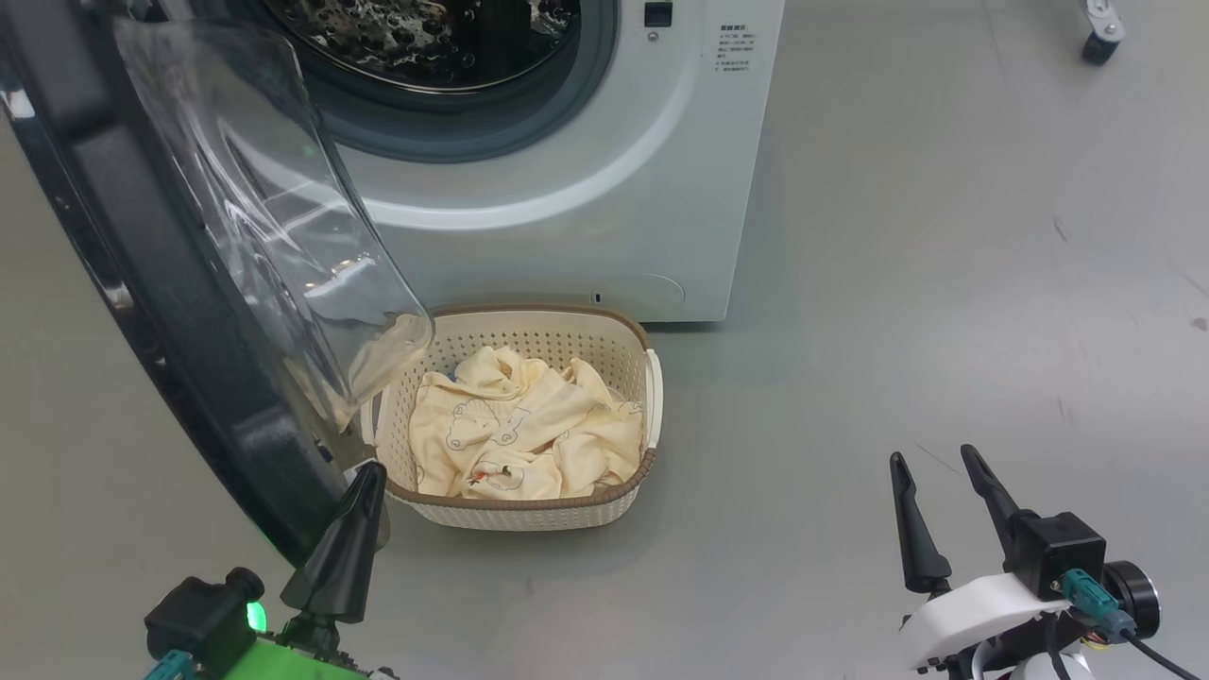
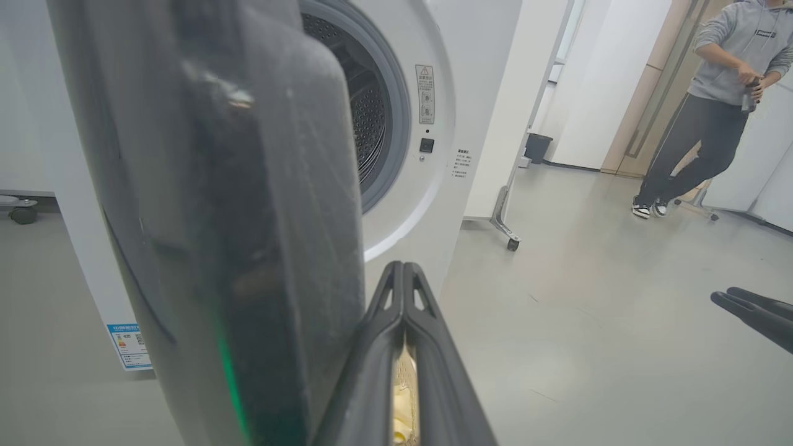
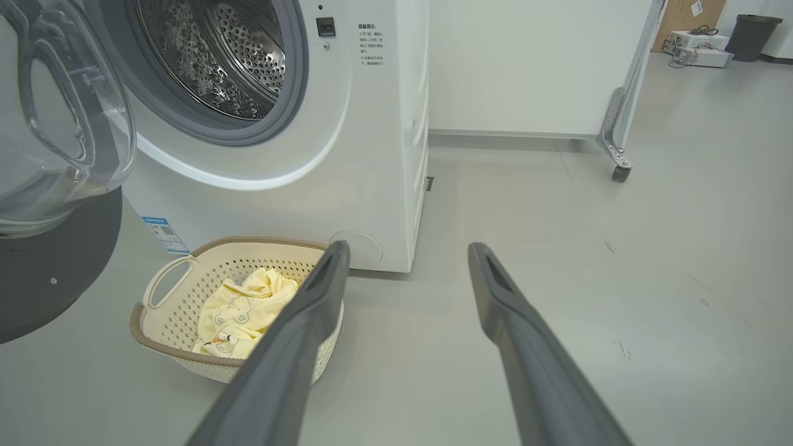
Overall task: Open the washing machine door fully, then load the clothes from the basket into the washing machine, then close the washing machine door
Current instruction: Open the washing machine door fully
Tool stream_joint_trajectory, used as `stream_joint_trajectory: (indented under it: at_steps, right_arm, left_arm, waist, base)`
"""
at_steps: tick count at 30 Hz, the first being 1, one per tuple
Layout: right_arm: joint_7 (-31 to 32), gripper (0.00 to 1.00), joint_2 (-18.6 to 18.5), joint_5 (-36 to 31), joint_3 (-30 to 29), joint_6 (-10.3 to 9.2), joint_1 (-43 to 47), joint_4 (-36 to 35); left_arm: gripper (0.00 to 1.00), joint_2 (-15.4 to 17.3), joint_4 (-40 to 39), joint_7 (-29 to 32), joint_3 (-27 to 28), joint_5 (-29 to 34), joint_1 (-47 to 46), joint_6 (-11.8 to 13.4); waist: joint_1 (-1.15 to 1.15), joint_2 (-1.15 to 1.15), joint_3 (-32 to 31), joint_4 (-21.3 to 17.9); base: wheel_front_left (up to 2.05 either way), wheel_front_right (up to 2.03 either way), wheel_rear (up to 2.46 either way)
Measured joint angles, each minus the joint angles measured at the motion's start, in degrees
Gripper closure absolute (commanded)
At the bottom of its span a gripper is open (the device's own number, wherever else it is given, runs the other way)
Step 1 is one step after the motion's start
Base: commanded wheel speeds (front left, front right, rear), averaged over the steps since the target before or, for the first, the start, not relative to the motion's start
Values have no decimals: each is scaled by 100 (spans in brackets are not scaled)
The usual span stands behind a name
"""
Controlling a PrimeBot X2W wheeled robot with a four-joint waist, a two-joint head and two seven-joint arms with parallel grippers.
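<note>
yellow clothes (image 1: pixel 515 430) in basket (image 1: pixel 529 515), drum bare

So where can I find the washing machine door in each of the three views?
Head view: the washing machine door stands open along the left side.
Left wrist view: the door is very close, dark, at left and centre.
Right wrist view: the door is at the left edge, glass bulging.
Shared landmark: the grey rubber seal.
</note>
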Motion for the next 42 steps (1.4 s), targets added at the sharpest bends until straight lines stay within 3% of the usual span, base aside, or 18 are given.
stream_joint_trajectory:
  at_steps: [10,23,42]
  right_arm:
    - [0,0,4,14,-35,0,1,38]
    - [0,0,46,45,14,63,3,73]
    - [12,0,38,2,107,145,-37,67]
  left_arm:
    - [100,-111,264,0,370,9,10,-30]
    - [100,-103,630,0,1279,40,210,431]
    - [100,187,1191,1,2543,-445,-60,668]
  waist:
    - [0,0,-111,284]
    - [0,0,-222,783]
    - [0,0,-28,549]
  base:
    - [0,0,0]
    - [0,0,0]
    - [0,0,0]
